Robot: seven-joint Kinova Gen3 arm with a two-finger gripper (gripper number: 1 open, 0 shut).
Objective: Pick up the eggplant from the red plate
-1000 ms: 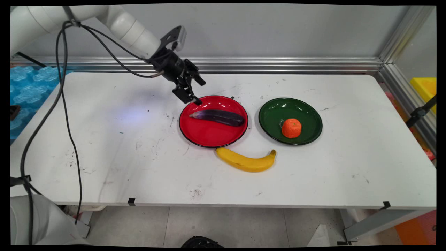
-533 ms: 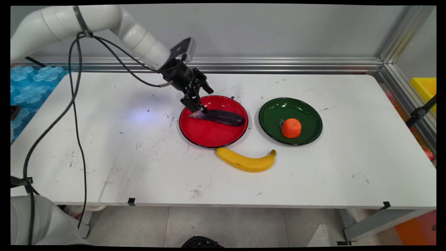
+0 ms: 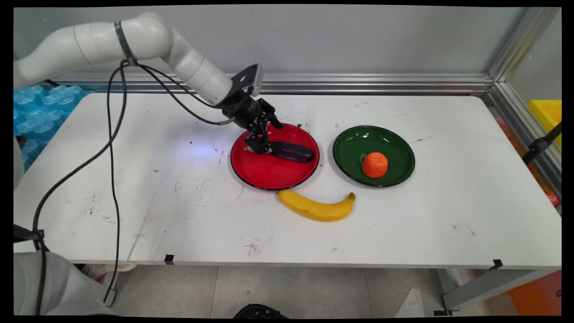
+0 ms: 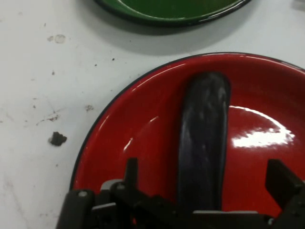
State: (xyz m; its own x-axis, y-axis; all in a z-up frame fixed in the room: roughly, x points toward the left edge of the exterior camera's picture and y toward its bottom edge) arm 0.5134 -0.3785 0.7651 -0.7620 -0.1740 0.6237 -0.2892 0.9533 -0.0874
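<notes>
Spanning the scene, the white bench [image 3: 179, 202] carries two plates, three pieces of produce and the arm's end effector [image 3: 259, 144]. Near the middle of the bench, closer to its far edge, sits the red plate [image 3: 269, 172], with the green plate [image 3: 354, 152] just beside it toward the right edge, the two apart. A yellow banana [image 3: 316, 207] lies on the bare bench just beside the near rims of both plates, closer to the red one. A dark purple eggplant [image 3: 291, 151] lies lengthwise across the red plate, and the end effector sits low over its stem end, on the plate's left side. From the hand camera, the fingers [image 4: 281, 183] stand spread on either side of the eggplant [image 4: 202, 138], not closed on it. An orange tangerine [image 3: 375, 164] rests inside the green plate, toward its near part.
</notes>
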